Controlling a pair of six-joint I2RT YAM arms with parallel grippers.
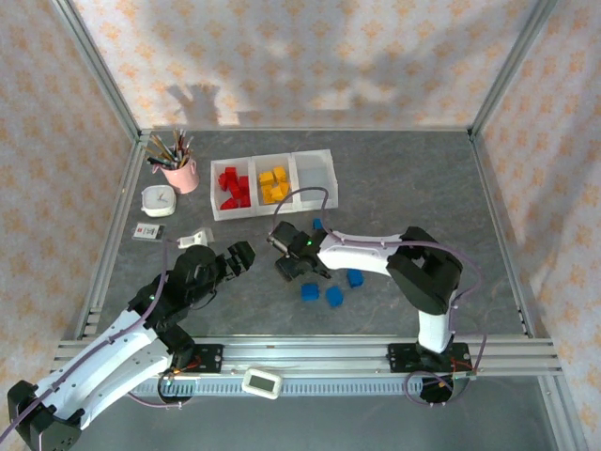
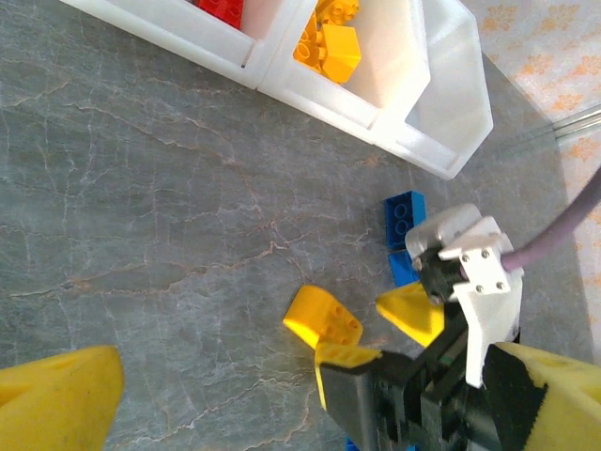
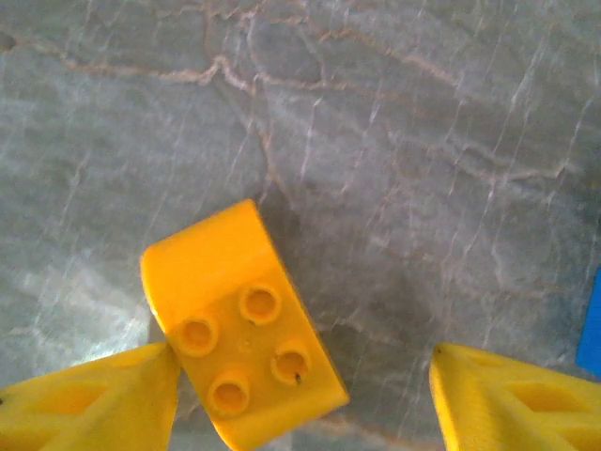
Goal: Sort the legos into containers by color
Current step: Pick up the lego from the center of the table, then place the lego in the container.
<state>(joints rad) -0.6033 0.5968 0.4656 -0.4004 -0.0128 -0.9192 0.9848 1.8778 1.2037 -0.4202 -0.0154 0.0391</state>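
- right gripper [image 3: 302, 395] open astride the yellow lego [image 3: 239, 329] on the table [image 3: 423, 141], one finger touching it
- brick sits skewed, so closing could spin it loose
- left gripper [image 1: 239, 256] wide open, empty

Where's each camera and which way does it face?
Top external: above, behind the bases, looking down at the table; left arm, right arm show.
Left wrist: on left arm, facing the tray and right pincer; own fingers at bottom corners.
Right wrist: down at the yellow brick; own fingers flank it.
Shared: both wrist views see that brick.
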